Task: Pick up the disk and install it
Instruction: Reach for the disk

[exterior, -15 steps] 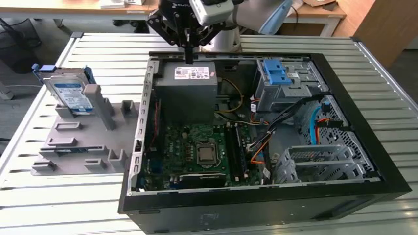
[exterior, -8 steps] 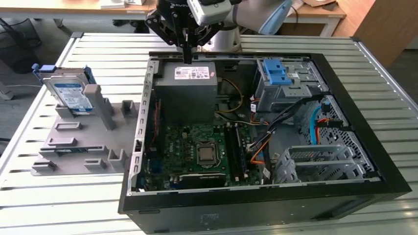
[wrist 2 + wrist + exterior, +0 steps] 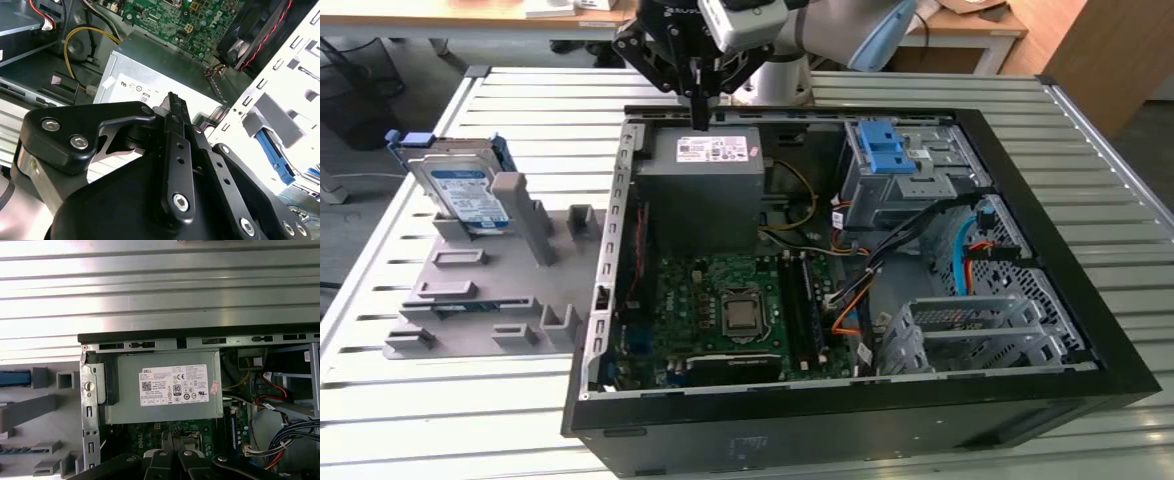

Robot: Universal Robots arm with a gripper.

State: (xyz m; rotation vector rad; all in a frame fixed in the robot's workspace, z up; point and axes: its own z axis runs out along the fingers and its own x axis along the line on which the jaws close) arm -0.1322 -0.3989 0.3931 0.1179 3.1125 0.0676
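**Disk in its stand at upper left, my tool over the power supply**

My tool (image 3: 703, 116) hangs at the top centre of the exterior view, black fingers drawn together to a narrow point with nothing between them. It is just above the far edge of the large grey metal power-supply box (image 3: 704, 185) with the white label. Both wrist views show the same thing: the closed tool (image 3: 172, 100) (image 3: 173, 442) over that box (image 3: 150, 75) (image 3: 165, 387).

The flat silver metal disk (image 3: 460, 192), with a blue-and-white label and a blue plastic carrier bracket, is well apart from my tool, in the upper left of the exterior view. It stands upright on its edge in the grey plastic moulded fixture (image 3: 480, 300), outside the case, label facing the camera. A grey upright post (image 3: 508, 200) of the fixture stands just beside it, on the side nearer the case.

By count: one disk, one fixture, one open black rectangular computer case (image 3: 854, 400) lying on its side, one power-supply box, one green motherboard (image 3: 720, 310) and one blue plastic bracket (image 3: 886, 148) on the drive cage at the case's upper right.

The case's left wall (image 3: 616, 250) rises between my tool and the disk. The fixture's right edge lies just beside that wall. The slatted silver metal desk (image 3: 534, 100) lies bare above and behind the disk, between the fixture and the desk's far edge. Inside the case, cables cross the middle and right.
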